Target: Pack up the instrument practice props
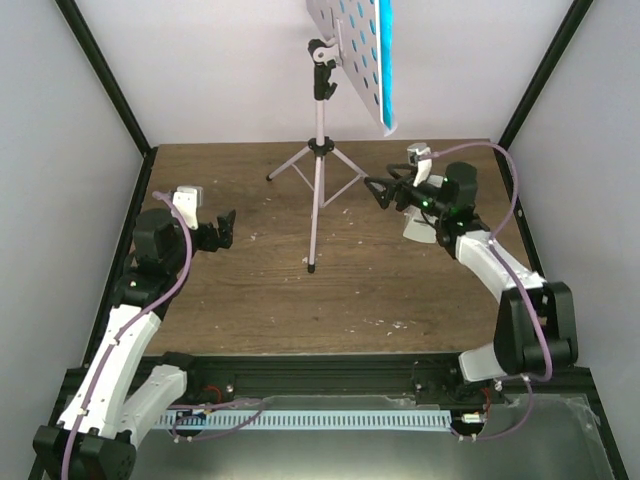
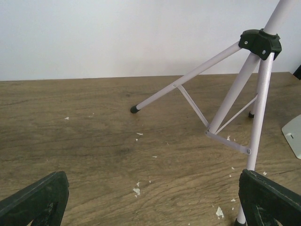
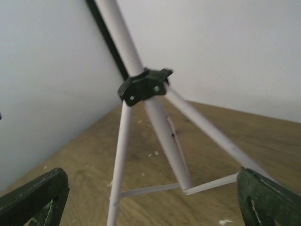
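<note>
From above, the music stand (image 1: 319,190) stands upright at the middle of the wooden table (image 1: 250,300), its three legs spread. Its perforated desk is tilted at 12 o'clock, near the top edge of the picture. The teal booklet (image 1: 383,60) rests on the desk. The left gripper (image 1: 224,232) hovers at 9 o'clock from the stand's pole, well apart from it, with its jaws spread wide and nothing in them. The right gripper (image 1: 380,193) sits at 3 o'clock from the pole, near the tripod, also spread wide and empty. The white metronome (image 1: 417,229) lies on the table beneath the right arm, partly hidden by it.

In the left wrist view, the two dark fingers (image 2: 40,200) stand far apart at 7 and 5 o'clock, with bare wood between them. The stand's legs and braces (image 2: 188,78) rise toward a black collar (image 2: 260,43) at 1 o'clock. A corner of the metronome (image 2: 294,136) shows at 3 o'clock. White flecks (image 2: 136,190) dot the wood.

In the right wrist view, the fingers (image 3: 270,197) are wide apart at 7 and 5 o'clock, gripping nothing. The stand's collar (image 3: 143,87) is at the centre, and the legs (image 3: 160,127) fan downward between the fingers without touching them.
</note>
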{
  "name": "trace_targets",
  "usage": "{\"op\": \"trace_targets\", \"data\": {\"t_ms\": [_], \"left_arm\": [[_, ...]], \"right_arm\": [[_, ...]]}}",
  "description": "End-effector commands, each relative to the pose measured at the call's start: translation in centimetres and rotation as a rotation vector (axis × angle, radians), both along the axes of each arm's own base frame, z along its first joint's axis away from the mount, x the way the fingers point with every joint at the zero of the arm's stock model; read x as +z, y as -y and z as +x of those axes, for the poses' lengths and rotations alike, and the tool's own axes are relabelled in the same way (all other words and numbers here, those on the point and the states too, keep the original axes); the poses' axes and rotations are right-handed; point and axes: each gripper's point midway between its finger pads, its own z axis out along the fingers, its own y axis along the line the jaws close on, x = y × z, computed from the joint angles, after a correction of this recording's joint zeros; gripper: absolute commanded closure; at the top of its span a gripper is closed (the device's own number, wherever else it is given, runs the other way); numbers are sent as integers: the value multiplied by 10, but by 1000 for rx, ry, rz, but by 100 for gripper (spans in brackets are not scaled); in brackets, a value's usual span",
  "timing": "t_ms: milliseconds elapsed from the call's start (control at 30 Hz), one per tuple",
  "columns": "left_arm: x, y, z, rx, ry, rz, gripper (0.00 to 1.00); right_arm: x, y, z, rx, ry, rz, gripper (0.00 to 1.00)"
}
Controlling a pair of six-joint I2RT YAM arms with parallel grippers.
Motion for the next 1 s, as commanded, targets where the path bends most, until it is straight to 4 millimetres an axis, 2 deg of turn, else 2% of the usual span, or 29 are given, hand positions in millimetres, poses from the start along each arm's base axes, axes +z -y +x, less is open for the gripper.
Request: {"op": "trace_targets", "data": {"t_ms": [0,133,200,467,633,833,967], "left_arm": [[7,6,-1,-20,21,-9,0],[5,11,-2,-38,14,-2,0],[3,13,-2,-45,11,2,0],[3,17,-3,-60,12,8,0],[5,18,-5,-64,20,8,0],[6,19,-7,-70,23,8,0],[6,20,-7,-70,22,9,0]], "right_arm": [[30,-42,-6,242,76,39,2],[32,-57,25,252,33,40,4],[43,-68,35,278,40,49,6],[73,-113,60,345,67,121,13],[79,-126,80,333,63,160,18],[86,-146,87,380,115,167,24],[94,-156,83,448,182,156,41]]}}
